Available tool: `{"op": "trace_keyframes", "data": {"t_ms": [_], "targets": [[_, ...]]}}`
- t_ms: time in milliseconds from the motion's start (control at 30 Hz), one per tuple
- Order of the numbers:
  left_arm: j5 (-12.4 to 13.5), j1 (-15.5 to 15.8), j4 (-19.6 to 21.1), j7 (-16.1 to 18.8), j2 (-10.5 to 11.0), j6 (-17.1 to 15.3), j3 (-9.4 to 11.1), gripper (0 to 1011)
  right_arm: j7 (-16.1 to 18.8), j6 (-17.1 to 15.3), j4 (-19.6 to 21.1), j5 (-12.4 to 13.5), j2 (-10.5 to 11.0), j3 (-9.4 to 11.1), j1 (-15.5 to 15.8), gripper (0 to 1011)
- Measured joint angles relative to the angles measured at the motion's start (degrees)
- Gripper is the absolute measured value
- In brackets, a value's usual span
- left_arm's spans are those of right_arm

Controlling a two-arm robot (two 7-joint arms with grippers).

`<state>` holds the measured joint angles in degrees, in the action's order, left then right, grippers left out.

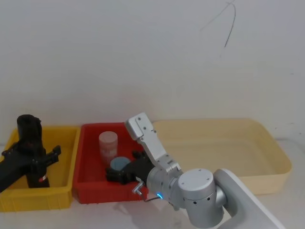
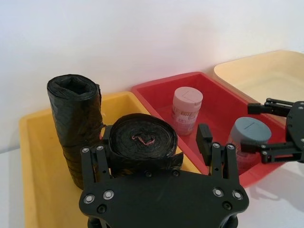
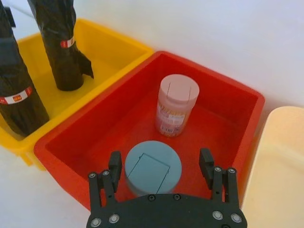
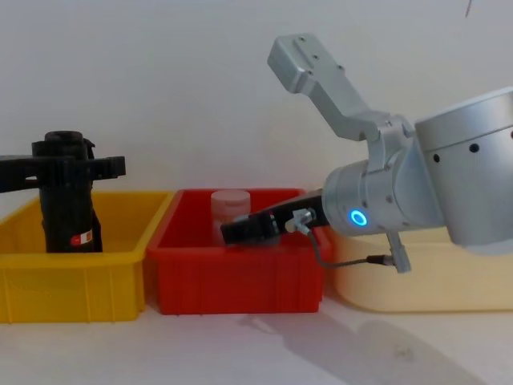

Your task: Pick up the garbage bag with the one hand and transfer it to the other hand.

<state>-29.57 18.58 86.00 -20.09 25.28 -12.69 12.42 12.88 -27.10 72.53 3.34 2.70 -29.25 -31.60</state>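
Note:
The garbage bag point(image 2: 142, 142), a black roll with a red-and-white label point(image 3: 16, 98) low on its side, stands upright in the yellow bin point(image 1: 66, 157). My left gripper point(image 2: 147, 147) is open, one finger on each side of the roll's upper part, with a gap at one finger point(image 2: 205, 138). From the chest view the left gripper point(image 4: 64, 167) sits just below the top of the garbage bag point(image 4: 70, 216). My right gripper point(image 3: 160, 162), on the blue-ringed arm point(image 4: 357, 218), is open over the red bin point(image 3: 95, 123), apart from the bag.
A second black roll point(image 3: 61, 47) with a loose flap stands behind the bag in the yellow bin. The red bin holds a pink bottle point(image 3: 176, 104) and a blue-lidded jar point(image 3: 152, 173) between my right fingers. A cream tray point(image 1: 267, 148) lies at the right.

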Motion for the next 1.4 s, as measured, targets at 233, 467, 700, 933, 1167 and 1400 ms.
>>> {"op": "trace_keyframes", "data": {"t_ms": [233,467,700,933,1167,1400], "targets": [[0.0,0.0,0.0,0.0,0.0,0.0,0.0,1000,1.15,-1.47,-0.5,0.02,-0.07,0.19,-0.34,1001],[0.0,0.0,0.0,0.01,0.0,0.0,-0.01,1000,1.75,-2.23,-0.72,0.14,-0.18,0.33,-0.47,955],[0.01,0.0,0.0,0.01,0.0,0.0,0.0,1000,2.12,-2.73,-0.8,0.22,-0.22,0.4,-0.53,793],[0.01,0.0,0.01,0.01,0.0,0.0,0.0,1000,2.26,-3.05,-0.93,0.25,-0.2,0.49,-0.58,668],[0.01,-0.01,0.01,0.01,0.0,0.0,0.0,1000,2.38,-3.22,-0.99,0.29,-0.2,0.55,-0.61,668],[0.01,-0.01,0.0,0.01,0.0,0.0,-0.01,1000,2.44,-3.34,-1.05,0.29,-0.2,0.53,-0.63,668]]}}
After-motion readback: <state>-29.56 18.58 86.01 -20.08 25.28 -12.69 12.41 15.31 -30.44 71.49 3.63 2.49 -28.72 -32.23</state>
